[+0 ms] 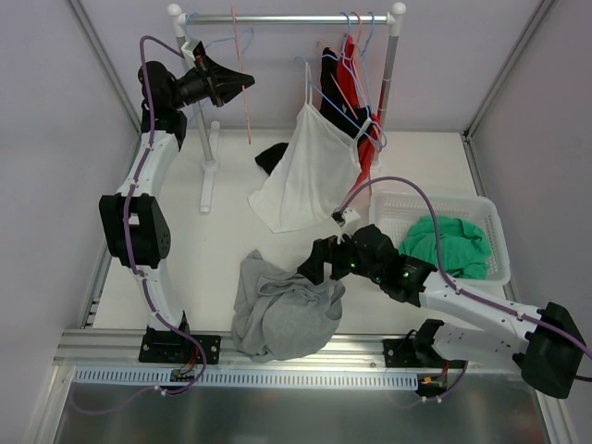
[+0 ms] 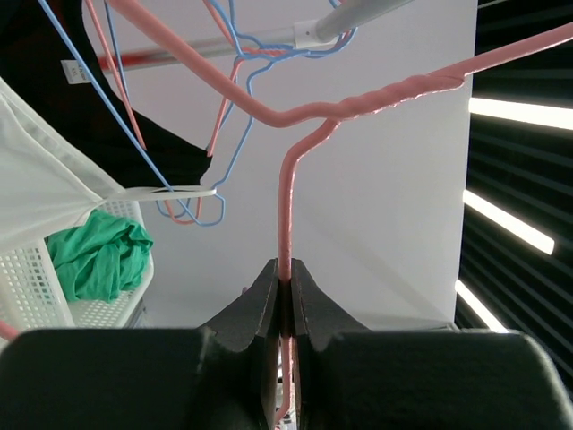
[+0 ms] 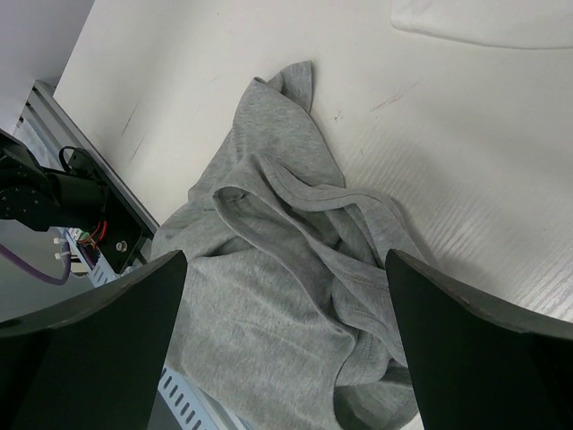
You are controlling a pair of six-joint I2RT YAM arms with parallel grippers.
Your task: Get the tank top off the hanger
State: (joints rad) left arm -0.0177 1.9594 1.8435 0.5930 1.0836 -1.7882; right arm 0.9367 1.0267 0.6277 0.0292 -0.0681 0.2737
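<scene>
Two arms reach over the table [image 1: 222,231] in the overhead view. Your left gripper [image 1: 242,83] is raised beside the rack's rail [image 1: 287,18], its jaws pinched on the wire of a pink hanger [image 1: 246,111] that hangs down from the rail. A white tank top [image 1: 310,171] hangs further right on the same rail, in front of a black and a red garment. The grey tank top [image 1: 277,310] lies crumpled on the table at the near edge, between the two arm bases and clear of any hanger. Your right gripper [image 1: 319,268] sits just over its upper right edge. A white basket [image 1: 481,208] to the right holds a green garment [image 1: 449,245].

From the left wrist, you see both fingers [image 2: 260,305] closed tight on the straight stem of the pink hanger [image 2: 286,197], which twists and branches above them. Blue hangers [image 2: 116,110] hook over the rail [image 2: 269,40] behind it, and the basket with the green garment [image 2: 98,255] shows lower left.

From the right wrist, your fingers [image 3: 98,340] stand spread wide, gripping nothing. The grey tank top [image 3: 269,296] lies bunched on the table directly below and between them, its ribbed trim folded over itself. You cannot tell whether the fingertips touch the cloth.
</scene>
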